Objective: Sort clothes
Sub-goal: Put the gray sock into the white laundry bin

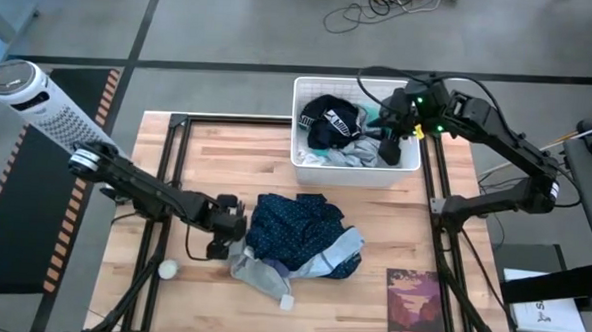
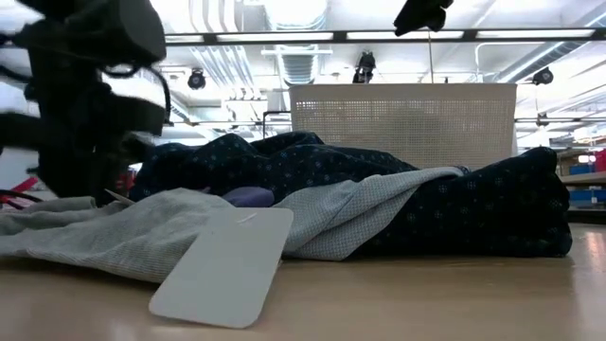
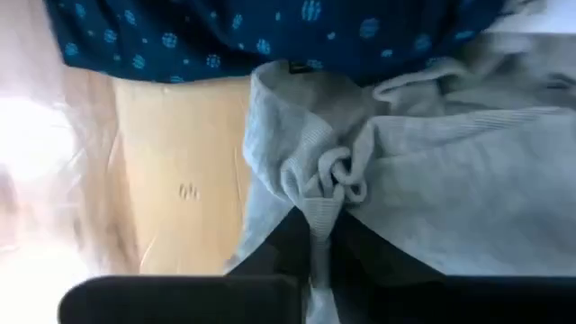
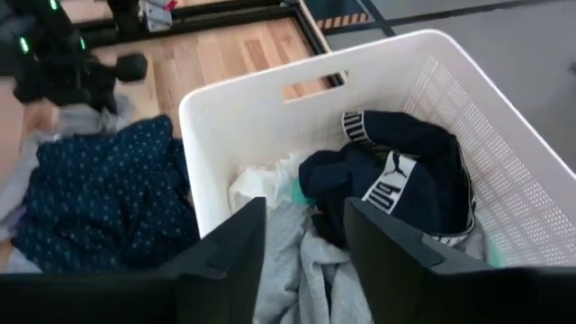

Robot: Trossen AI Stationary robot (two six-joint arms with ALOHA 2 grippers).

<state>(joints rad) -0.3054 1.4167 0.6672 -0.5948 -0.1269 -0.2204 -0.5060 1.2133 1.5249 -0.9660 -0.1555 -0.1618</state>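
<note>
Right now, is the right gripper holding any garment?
No: in the right wrist view the right gripper hangs open and empty above the white basket.

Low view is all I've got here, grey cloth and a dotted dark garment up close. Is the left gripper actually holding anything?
Observer: Yes. The left gripper is shut on a bunched fold of the grey garment.
Operator: Where's the right arm?
Observer: The right gripper hangs open over the white basket at the table's far side.
Operator: What's in that basket?
Observer: A navy garment with white print, with grey and white cloth beside it.
</note>
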